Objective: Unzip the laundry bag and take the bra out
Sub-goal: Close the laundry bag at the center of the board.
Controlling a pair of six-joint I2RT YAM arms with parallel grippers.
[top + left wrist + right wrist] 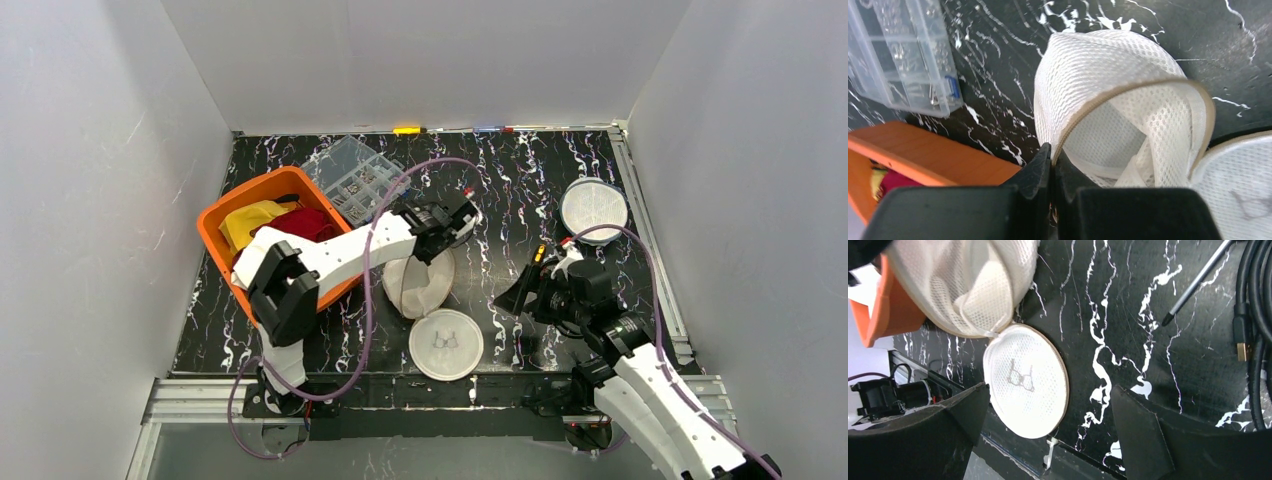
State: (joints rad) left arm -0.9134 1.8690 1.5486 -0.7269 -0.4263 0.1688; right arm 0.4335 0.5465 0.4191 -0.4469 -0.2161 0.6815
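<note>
Two-finger left gripper (1052, 150) clamped on laundry bag (1108, 65) rim, right gripper (1050, 389) spread wide, empty

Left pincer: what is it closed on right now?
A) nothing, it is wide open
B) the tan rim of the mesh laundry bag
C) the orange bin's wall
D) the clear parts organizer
B: in the left wrist view the left pincer pinches the mesh laundry bag by its tan rim.

White mesh laundry bag (415, 285) is sitting right of orange plastic bin (215, 215); clear plastic compartment box (355, 175) is lying behind bin; round white mesh pouch (594, 207) is lying far right.
</note>
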